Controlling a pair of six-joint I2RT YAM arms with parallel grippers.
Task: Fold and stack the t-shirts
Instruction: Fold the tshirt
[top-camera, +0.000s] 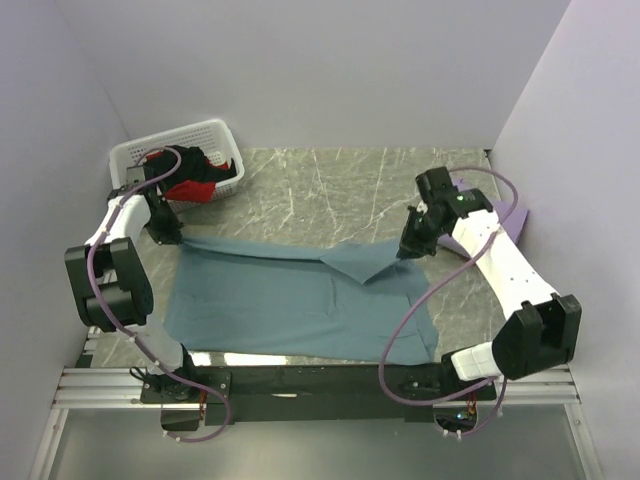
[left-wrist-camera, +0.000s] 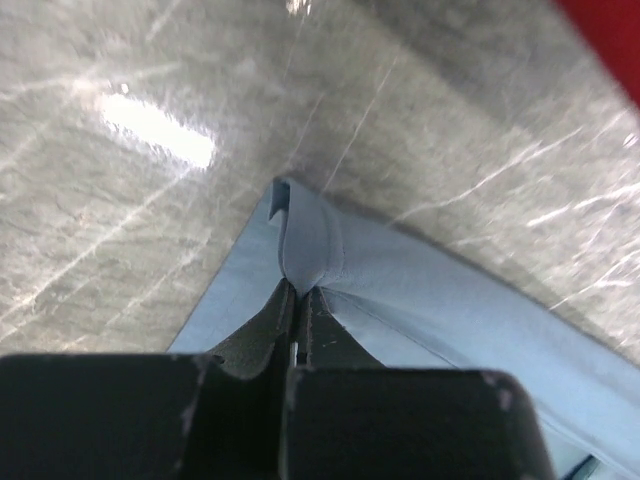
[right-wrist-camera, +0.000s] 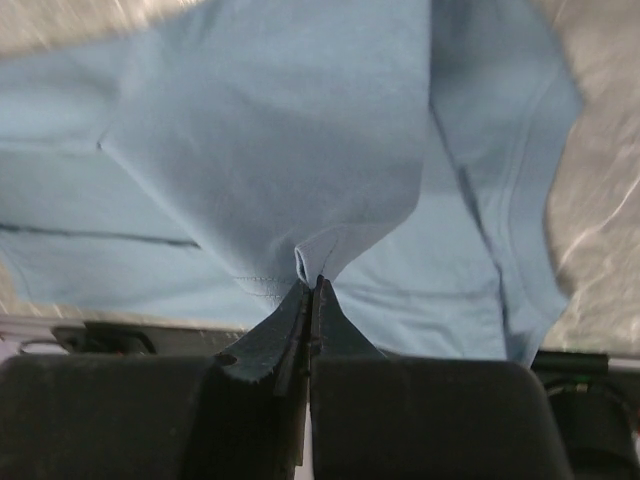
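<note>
The teal-blue t-shirt (top-camera: 290, 305) is lying spread over the counter's (top-camera: 330, 185) near half. The left tool (left-wrist-camera: 300, 292) is pinching its far-left corner, jaws closed tight on the cloth. The right tool (right-wrist-camera: 312, 285) is gripping a raised fold near the counter's right edge, likewise closed.

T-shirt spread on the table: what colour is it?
Plain dusty teal-blue t-shirt, shown best in the top external view.
</note>
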